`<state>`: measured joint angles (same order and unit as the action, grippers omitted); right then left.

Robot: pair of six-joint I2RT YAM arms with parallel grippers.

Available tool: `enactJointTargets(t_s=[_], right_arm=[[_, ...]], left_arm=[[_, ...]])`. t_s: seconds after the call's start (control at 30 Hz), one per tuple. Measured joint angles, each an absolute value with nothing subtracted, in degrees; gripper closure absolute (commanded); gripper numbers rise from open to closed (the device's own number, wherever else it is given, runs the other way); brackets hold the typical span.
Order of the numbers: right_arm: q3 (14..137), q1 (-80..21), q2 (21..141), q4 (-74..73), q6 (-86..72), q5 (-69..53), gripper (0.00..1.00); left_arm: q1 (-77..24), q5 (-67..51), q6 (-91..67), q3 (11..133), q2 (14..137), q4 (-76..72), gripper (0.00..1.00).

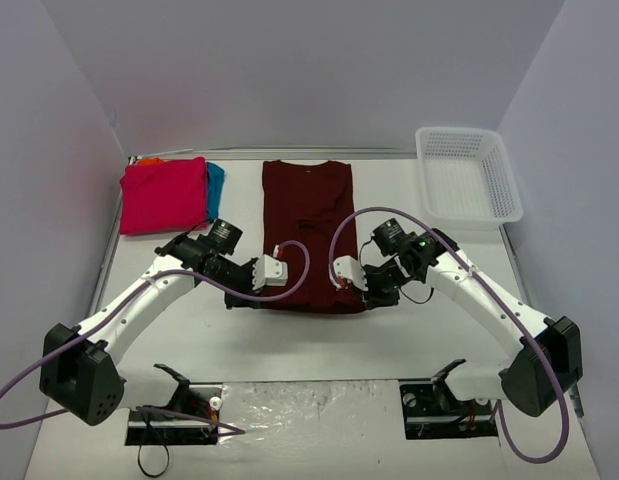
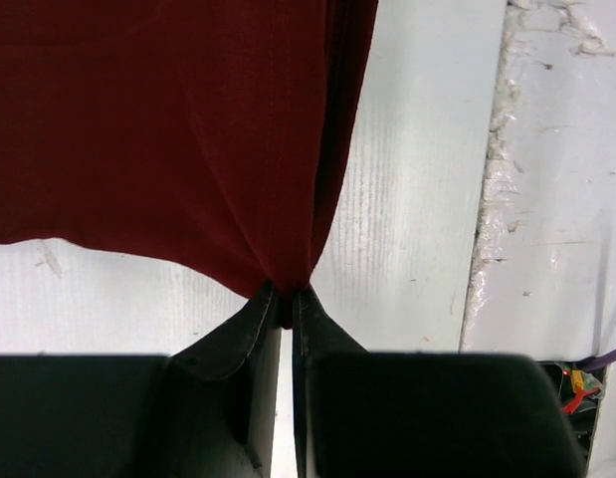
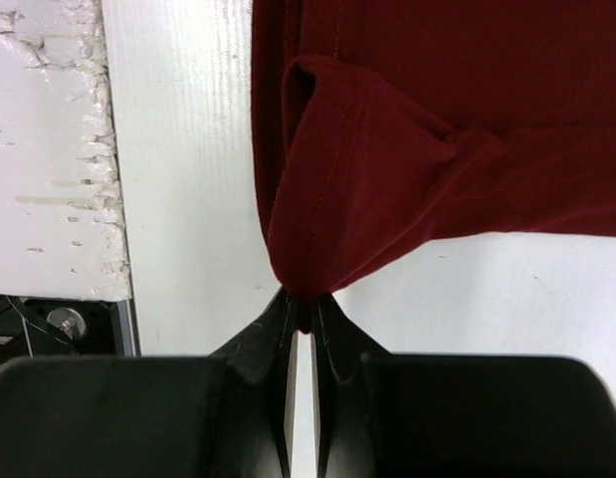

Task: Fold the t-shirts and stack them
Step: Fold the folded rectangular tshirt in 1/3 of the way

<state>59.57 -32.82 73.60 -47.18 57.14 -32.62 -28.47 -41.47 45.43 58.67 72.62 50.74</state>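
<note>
A dark maroon t-shirt [image 1: 309,225] lies lengthwise in the middle of the table, folded into a narrow strip with its collar at the far end. At its near left corner my left gripper [image 1: 257,297] is shut on the cloth. In the left wrist view the maroon t-shirt [image 2: 158,129] bunches to a point between the black fingertips of the left gripper [image 2: 286,294]. My right gripper [image 1: 367,298] is shut on the near right corner. There the maroon t-shirt [image 3: 387,179] puckers into the closed right gripper [image 3: 308,304]. At the far left lies a folded pink t-shirt [image 1: 164,195], with teal [image 1: 216,188] and orange [image 1: 147,160] cloth showing under it.
A white mesh basket [image 1: 467,185] stands at the far right of the table [image 1: 409,330]. The rough near edge of the table [image 2: 546,199] runs close to both held corners. Purple cables loop above both wrists.
</note>
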Motion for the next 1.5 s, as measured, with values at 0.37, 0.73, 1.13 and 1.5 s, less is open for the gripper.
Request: enactJointTargets(t_s=[0.37,0.73,1.13,1.5], right_arm=[[67.22,-29.69,80.09,-47.79,58.22,-32.25,1.00],[74.54,-26.52,86.28,-47.57,59.55,-31.20,1.00],[83.83,-22.15,94.32,-47.31,61.47,-30.89,1.00],[92.31,-19.81,104.09,-47.09,62.59,-30.92,1.00]], left_arm=[[-28.05,-35.81,41.67,65.49,76.42,48.82,0.98],[-27.18,-31.83,39.86,70.96,80.40,45.52,0.98],[-24.38,-29.45,39.97,78.15,87.53,43.20,0.98],[-21.71,-29.56,40.88,83.09,93.82,42.46,0.98]])
